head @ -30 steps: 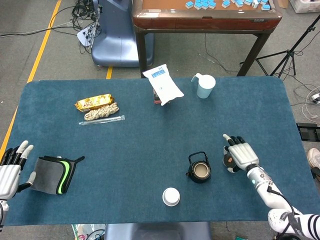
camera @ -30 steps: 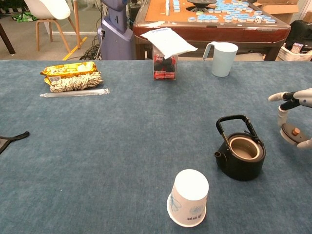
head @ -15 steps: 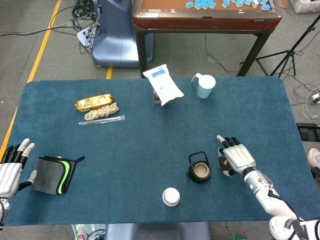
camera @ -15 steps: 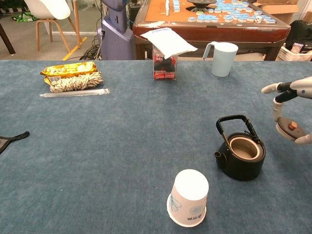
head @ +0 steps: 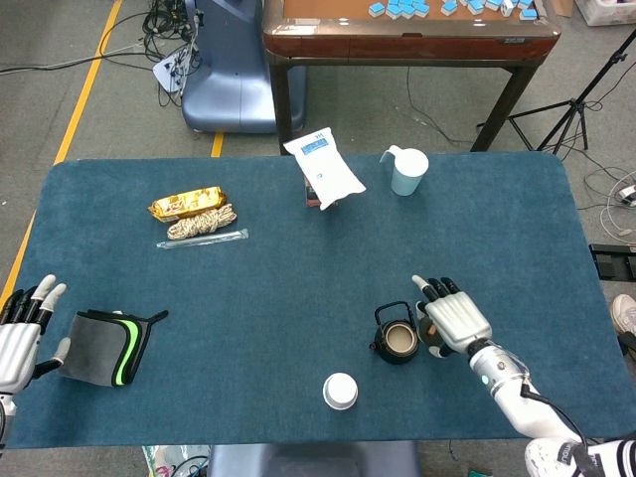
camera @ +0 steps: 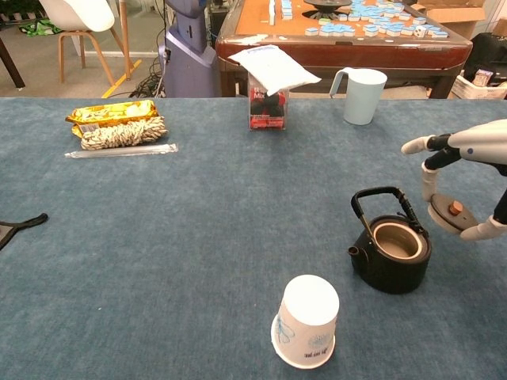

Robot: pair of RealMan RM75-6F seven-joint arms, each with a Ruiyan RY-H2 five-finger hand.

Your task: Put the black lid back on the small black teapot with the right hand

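Overhead, in the head view, the right hand [head: 455,318] hovers just beside the small black teapot [head: 396,339], its back to the camera and its fingers fanned forward; the black lid [head: 430,327] shows only as a dark sliver under the palm, on the side nearest the pot, so the grip itself cannot be read from above. The pot stands open, its pale inside showing, with its bail handle [head: 393,309] leaning to the far side, clear of the mouth. The left hand [head: 20,341] rests spread and empty far across the table, beside a grey and green cloth [head: 104,344]. From the chest view, the right hand [camera: 455,178] is seen pinching the lid [camera: 448,215] between thumb and a lower finger, the other fingers stretched out toward the pot; the lid hangs tilted, knob up, above and just beyond the rim of the teapot [camera: 391,248]. The likely trouble lies in that raised handle [camera: 386,199]: it leans at the far side of the opening, and a straight sideways move could knock lid or fingers against it, tipping the light pot. A tilted lid may also seat crookedly or slip from so slight a pinch. A paper cup [camera: 307,321] stands upturned well to the near side of the hand.
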